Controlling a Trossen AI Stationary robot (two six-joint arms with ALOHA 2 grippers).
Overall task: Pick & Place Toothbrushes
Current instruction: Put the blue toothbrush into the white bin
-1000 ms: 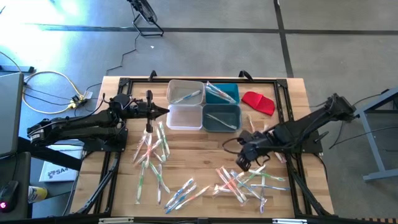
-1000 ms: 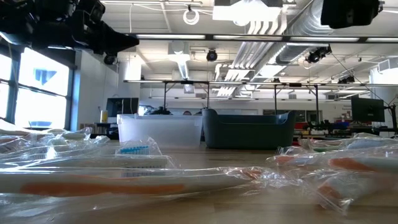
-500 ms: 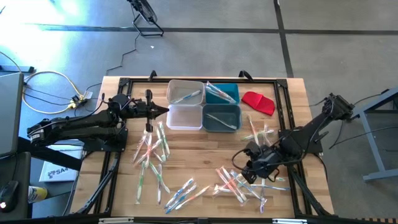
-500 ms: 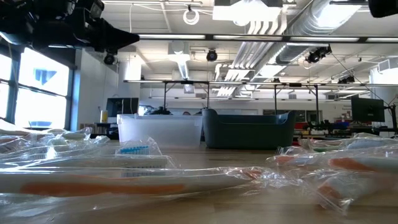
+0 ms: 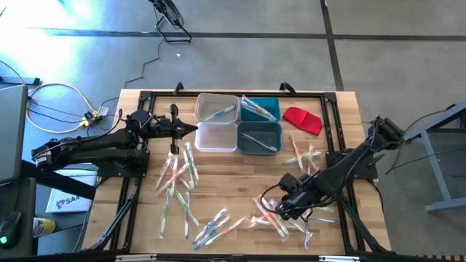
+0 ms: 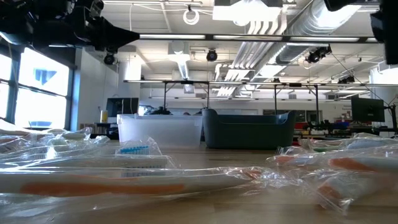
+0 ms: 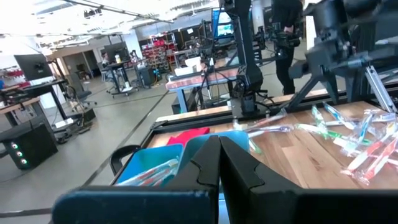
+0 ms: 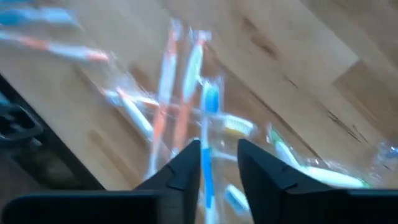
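Toothbrushes (image 5: 178, 178) lie scattered in clear wrappers over the wooden table (image 5: 240, 166), and I'll place everything by the block of four bins (image 5: 238, 124) at the table's far edge. One loose heap sits just in front of the bins toward the left arm's side, a small bunch (image 5: 211, 229) lies at the near edge well in front of them, and a second heap (image 5: 287, 215) spreads on the right arm's side, well forward of the bins. A few more (image 5: 304, 155) rest just past the bins' right front corner. Inside the bins themselves, three of the four each hold at least one brush; the front clear bin (image 5: 216, 137) looks bare.

The left arm waits beside the bins' left side, its left gripper (image 5: 191, 129) raised off the table, fingers pressed together on nothing. The right gripper (image 5: 273, 207) is down low over the right-hand heap; in its wrist view the two fingers (image 8: 185, 165) stand a little apart with a blue-headed toothbrush (image 8: 210, 102) showing in the gap, not clamped.

A red cloth-like piece (image 5: 302, 118) lies just right of the bins.
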